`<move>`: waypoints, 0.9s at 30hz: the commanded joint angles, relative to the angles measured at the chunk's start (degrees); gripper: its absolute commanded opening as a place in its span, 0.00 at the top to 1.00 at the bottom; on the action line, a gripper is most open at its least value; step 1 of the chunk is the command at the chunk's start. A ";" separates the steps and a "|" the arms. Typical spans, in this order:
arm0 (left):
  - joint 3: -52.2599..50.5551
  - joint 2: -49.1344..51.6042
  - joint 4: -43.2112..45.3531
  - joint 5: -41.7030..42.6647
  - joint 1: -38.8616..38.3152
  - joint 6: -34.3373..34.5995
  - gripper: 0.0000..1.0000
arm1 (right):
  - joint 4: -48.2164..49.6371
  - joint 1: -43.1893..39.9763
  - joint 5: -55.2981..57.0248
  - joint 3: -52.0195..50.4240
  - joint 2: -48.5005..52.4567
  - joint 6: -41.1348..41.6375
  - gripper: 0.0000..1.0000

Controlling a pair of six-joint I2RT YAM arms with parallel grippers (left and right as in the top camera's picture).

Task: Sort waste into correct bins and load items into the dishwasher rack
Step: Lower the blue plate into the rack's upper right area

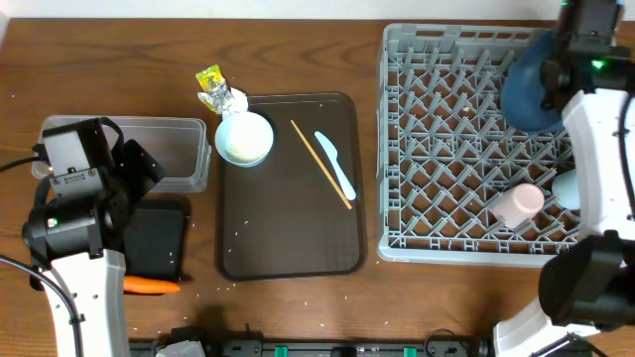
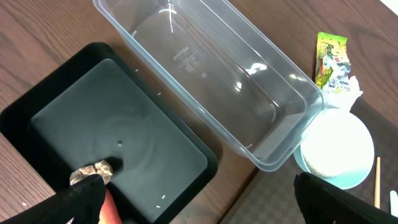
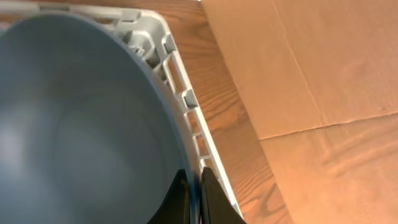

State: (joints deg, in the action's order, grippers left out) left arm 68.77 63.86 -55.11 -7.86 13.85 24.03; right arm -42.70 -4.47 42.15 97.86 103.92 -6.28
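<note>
Leftward, the black tray (image 2: 124,124) holds the brown food piece (image 2: 93,173) beneath the wide-spread left gripper (image 2: 199,193). The white bowl (image 1: 244,137) sits at the brown tray's (image 1: 288,228) corner, with the knife (image 1: 335,164) on the tray. At the rack's (image 1: 446,149) edge, the right gripper (image 3: 194,186) pinches the blue plate's (image 3: 81,124) rim.

Colours noted: rack (image 1: 466,139) grey, grid-patterned; plate (image 1: 531,94) blue; pink cup (image 1: 519,203), light-blue cup (image 1: 564,188); bowl (image 1: 244,138) white; knife (image 1: 335,164) pale blue; wrapper (image 1: 215,89) yellow-green with silver; carrot (image 1: 151,286) orange; shallow tray (image 1: 159,238) black; tub (image 1: 203,149) clear; serving tray (image 1: 288,233) dark brown — bench (image 1: 298,50) brown, wood-grained.
</note>
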 commanded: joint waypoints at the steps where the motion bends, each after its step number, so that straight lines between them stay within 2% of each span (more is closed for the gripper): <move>1: 0.68 -0.63 -0.13 -0.09 0.35 0.28 0.02 | 0.39 2.12 3.52 1.03 2.34 -1.88 0.99; 9: 0.68 -0.63 -0.13 -0.09 0.35 0.28 0.02 | 3.58 5.95 11.34 1.03 5.62 -7.08 0.99; 13: 0.68 -0.63 -0.13 -0.07 0.35 0.28 0.02 | 3.26 6.80 12.52 1.07 5.42 -7.02 0.99; 16: 0.68 -0.63 -0.13 -0.07 0.35 0.28 0.02 | 0.66 6.69 10.73 1.07 5.42 -2.84 0.99; 18: 0.68 -0.63 -0.13 -0.09 0.35 0.28 0.02 | -2.38 6.12 2.01 1.11 5.14 1.53 0.99; 20: 0.68 -0.63 -0.13 -0.09 0.35 0.28 0.02 | -5.22 5.55 -11.91 1.14 4.98 3.80 0.98; 23: 0.68 -0.63 -0.13 -0.09 0.35 0.28 0.02 | -8.66 6.14 -28.02 1.14 4.94 5.01 0.82; 26: 0.68 -0.63 -0.13 -0.09 0.35 0.28 0.02 | -10.80 7.93 -35.43 1.14 4.94 4.96 0.74; 27: 0.68 -0.63 -0.13 -0.09 0.35 0.28 0.02 | -11.34 8.70 -36.11 1.14 4.92 4.98 0.67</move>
State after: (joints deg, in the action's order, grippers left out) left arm 68.75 63.86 -55.11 -7.86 13.85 24.01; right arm -53.23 2.20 19.03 98.00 109.60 -3.11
